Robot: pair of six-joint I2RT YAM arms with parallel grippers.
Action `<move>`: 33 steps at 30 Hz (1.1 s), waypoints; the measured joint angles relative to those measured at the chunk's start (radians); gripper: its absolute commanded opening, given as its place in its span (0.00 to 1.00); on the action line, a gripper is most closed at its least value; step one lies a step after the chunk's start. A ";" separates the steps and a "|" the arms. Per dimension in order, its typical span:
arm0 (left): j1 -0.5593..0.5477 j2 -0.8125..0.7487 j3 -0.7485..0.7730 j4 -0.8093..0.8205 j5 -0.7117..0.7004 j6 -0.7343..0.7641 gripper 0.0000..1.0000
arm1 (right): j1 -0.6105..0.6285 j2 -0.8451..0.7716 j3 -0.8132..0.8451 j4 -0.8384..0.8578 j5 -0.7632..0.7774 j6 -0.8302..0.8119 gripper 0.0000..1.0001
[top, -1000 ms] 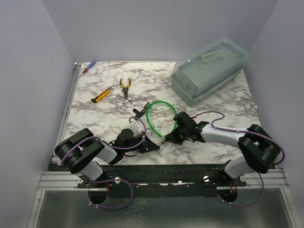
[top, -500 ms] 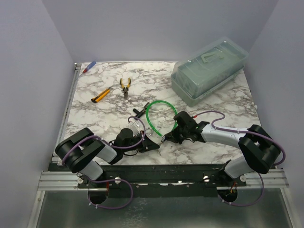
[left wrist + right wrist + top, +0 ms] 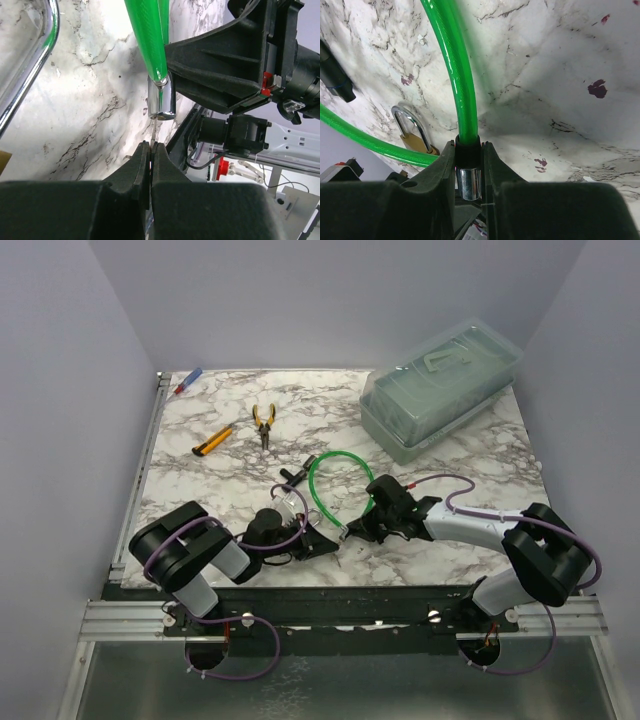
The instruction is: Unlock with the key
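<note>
My left gripper (image 3: pixel 150 145) is shut on the key (image 3: pixel 153 134), whose thin silver blade sticks out past the fingertips. Just beyond the blade hangs the silvery cylinder end (image 3: pixel 161 100) of the green cable (image 3: pixel 322 483). The right gripper (image 3: pixel 468 150) is shut on that cable end at its black collar, with the cylinder (image 3: pixel 469 182) between its fingers. The small brass padlock (image 3: pixel 415 141) lies on the marble to the left of the cable, and its chrome shackle (image 3: pixel 47 60) also shows in the left wrist view. From above, the two grippers (image 3: pixel 322 540) (image 3: pixel 352 530) meet tip to tip near the front middle.
Yellow-handled pliers (image 3: pixel 264 423), a yellow utility knife (image 3: pixel 211 441) and a red-and-blue pen (image 3: pixel 188 381) lie at the back left. A clear plastic box (image 3: pixel 440 390) stands at the back right. A black part (image 3: pixel 292 476) lies by the cable loop.
The left arm's elbow has swung a little to the right and away from the front edge. Both grippers keep their grips, and the right arm has barely moved.
</note>
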 measured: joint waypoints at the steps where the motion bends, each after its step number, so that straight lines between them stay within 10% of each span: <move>1: 0.000 0.002 0.003 0.003 -0.001 -0.003 0.00 | 0.002 -0.001 0.000 0.001 -0.003 0.000 0.00; 33: 0.002 0.099 0.023 0.101 0.022 -0.066 0.00 | 0.009 -0.015 0.011 -0.058 0.013 0.019 0.00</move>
